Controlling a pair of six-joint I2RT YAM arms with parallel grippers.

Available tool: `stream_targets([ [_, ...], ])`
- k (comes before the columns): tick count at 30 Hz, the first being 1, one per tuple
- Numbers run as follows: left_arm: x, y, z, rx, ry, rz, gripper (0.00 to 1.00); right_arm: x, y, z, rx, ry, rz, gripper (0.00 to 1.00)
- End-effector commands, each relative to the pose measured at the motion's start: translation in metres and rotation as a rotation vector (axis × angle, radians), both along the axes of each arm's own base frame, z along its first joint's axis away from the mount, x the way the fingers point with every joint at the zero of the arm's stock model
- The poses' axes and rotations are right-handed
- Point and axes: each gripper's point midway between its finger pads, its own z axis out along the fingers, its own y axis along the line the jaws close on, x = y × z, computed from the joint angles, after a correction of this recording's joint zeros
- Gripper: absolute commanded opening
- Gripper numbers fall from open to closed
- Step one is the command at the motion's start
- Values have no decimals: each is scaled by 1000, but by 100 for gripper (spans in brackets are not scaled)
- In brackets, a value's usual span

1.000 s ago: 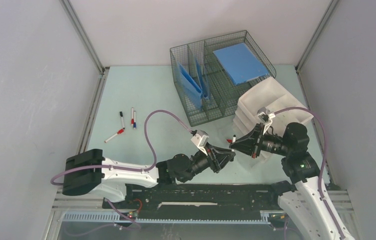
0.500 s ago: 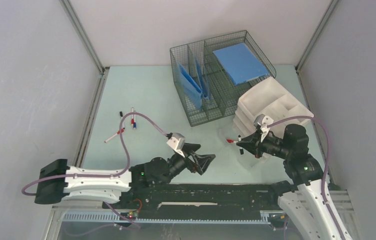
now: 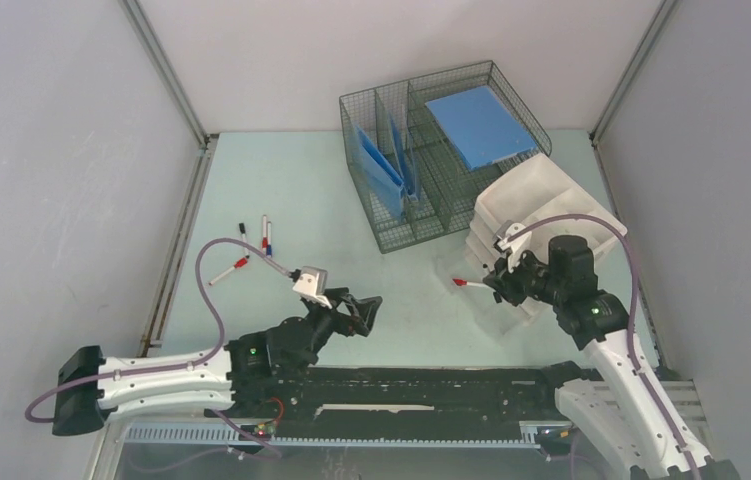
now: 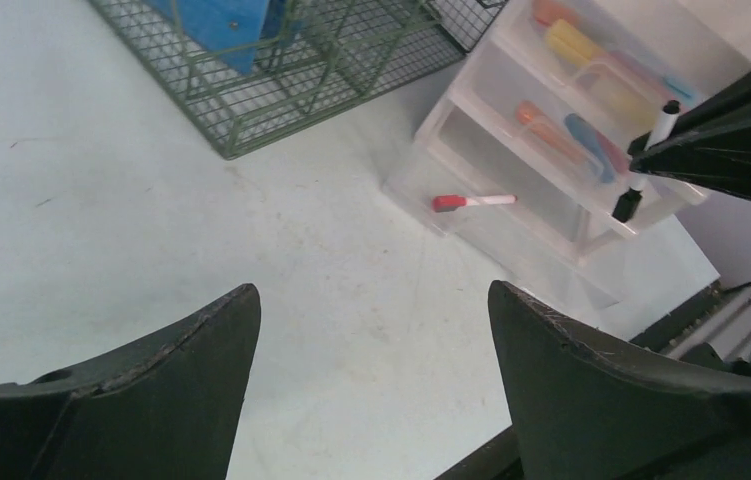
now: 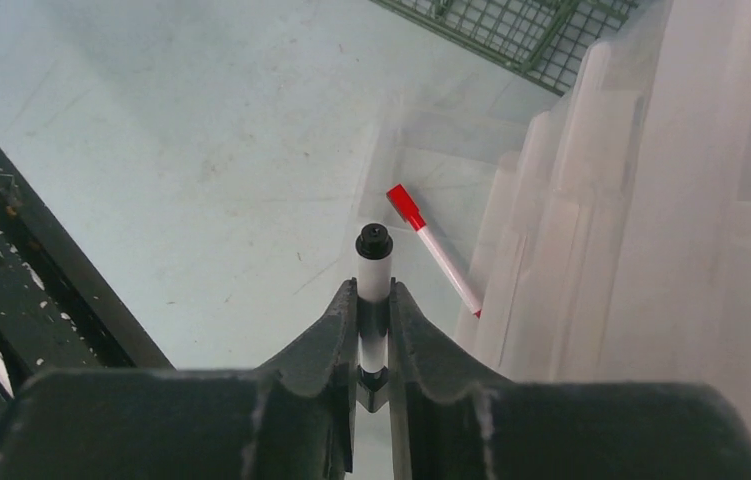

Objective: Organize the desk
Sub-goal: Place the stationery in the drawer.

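The left arm has drawn back toward its own side, away from where the two grippers met, and the left gripper now is held well above the desk with its jaws spread wide and nothing in them. The right gripper pinches a black-capped marker just above the lowest step of the tiered clear organizer, where a red-capped marker already lies — one stowed, one about to be, I judge. A few loose markers lie farther left, well apart from the organizer. Beyond, the wire basket holds blue folders; nothing blocks the path.
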Motion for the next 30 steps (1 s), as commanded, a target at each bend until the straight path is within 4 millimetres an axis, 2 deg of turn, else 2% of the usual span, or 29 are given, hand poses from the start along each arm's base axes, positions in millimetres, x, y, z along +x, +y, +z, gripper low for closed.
stream_targets([
  [1,8,20,-10,-56,43,81,90,15,-9,7,-54,-54,-56,23],
  [5,10,29,-12,-87,55,96,90,18,-12,3,-69,-44,-79,38],
  [11,13,35,-15,-109,75,102,90,14,-9,5,-58,-44,-53,49],
  [18,28,42,-23,-99,136,136,88,-20,14,13,-5,-61,170,61],
  [21,40,50,-30,-87,179,162,88,-26,16,17,10,-73,197,62],
  [24,55,66,-37,-64,235,220,87,-25,15,18,9,-72,191,62],
  [30,94,114,-51,-29,356,366,86,-26,14,19,7,-81,192,62],
])
